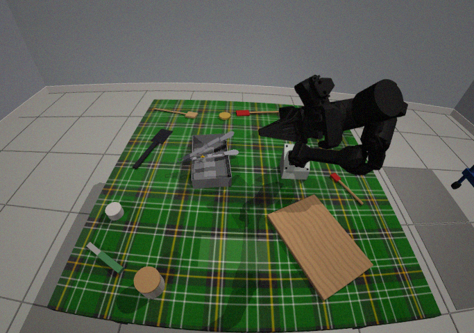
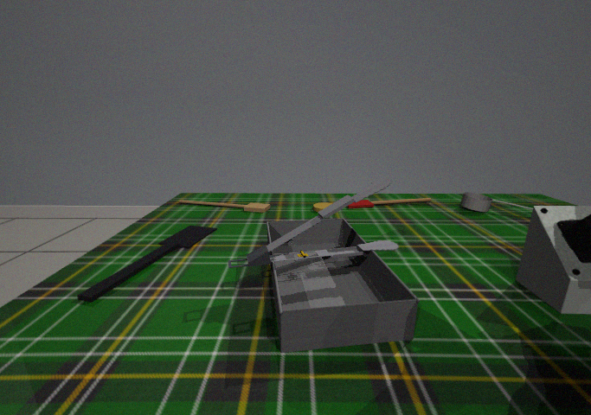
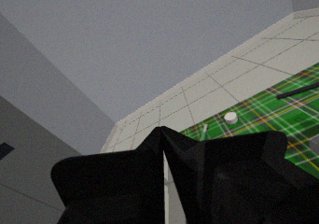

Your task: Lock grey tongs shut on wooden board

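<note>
The grey tongs [image 1: 210, 144] [image 2: 296, 233] lie open across the roasting tin [image 1: 210, 183] [image 2: 350, 327]. One arm slants upward and the other lies nearly level over the tin's rims. Their hinge end sticks out past the tin's left wall, and both tips point to the right. The wooden board [image 1: 320, 243] lies flat at the front right in the top view, with nothing on it. My gripper [image 1: 259, 132] [image 3: 160, 131] is shut and empty, in the air to the right of the tin and tongs. The exterior view does not show it.
The arm's white base block [image 1: 294, 173] [image 2: 545, 264] stands right of the tin. A black spatula [image 1: 153, 147] [image 2: 149, 261] lies to its left. A white cylinder [image 1: 114, 211] [image 3: 230, 118], a green-handled brush [image 1: 105, 257] and a wooden-lidded jar [image 1: 148, 282] are at the front left. A red-headed tool [image 1: 347, 189] lies behind the board.
</note>
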{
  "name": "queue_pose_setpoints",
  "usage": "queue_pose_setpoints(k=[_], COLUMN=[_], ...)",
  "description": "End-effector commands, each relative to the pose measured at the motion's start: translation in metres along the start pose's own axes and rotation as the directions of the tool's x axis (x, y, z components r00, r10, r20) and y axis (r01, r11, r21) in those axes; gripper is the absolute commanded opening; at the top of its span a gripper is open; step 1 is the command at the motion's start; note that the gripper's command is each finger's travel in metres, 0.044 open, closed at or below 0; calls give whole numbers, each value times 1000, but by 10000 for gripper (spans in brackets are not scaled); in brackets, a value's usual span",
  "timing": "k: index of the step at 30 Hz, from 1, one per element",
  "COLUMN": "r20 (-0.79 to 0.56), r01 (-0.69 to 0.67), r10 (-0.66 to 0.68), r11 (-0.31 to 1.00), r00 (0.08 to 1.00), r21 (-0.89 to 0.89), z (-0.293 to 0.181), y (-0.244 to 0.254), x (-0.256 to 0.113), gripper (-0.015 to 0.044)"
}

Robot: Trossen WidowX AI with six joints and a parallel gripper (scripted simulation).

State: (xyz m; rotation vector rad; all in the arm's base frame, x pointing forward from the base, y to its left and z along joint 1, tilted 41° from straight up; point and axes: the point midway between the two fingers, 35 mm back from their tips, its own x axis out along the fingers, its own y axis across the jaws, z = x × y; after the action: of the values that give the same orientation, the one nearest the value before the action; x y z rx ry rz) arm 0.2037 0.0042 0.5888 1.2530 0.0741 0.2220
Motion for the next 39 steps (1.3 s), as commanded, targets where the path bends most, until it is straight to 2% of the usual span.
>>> queue_pose_setpoints(k=[1, 8, 16, 20, 24, 29, 34, 39], r20=[1, -16, -110, -170, -278, -410, -549, -674], r01=[58, 129, 294, 368, 422, 408, 319, 189], r10=[-58, -130, -303, -398, -514, -606, -649, -638], r11=[998, 991, 952, 912, 845, 780, 750, 763], r00=[998, 991, 947, 902, 812, 682, 527, 373], r21=[11, -39, -89, -183, -330, -475, -580, -618], z=[9, 17, 27, 30, 26, 15, -4, -28], y=[-21, -48, -127, -173, -240, -315, -388, -448], x=[19, 42, 92, 113, 136, 150, 151, 142], gripper=[-150, -150, -150, -150, -150, -150, -150, -150])
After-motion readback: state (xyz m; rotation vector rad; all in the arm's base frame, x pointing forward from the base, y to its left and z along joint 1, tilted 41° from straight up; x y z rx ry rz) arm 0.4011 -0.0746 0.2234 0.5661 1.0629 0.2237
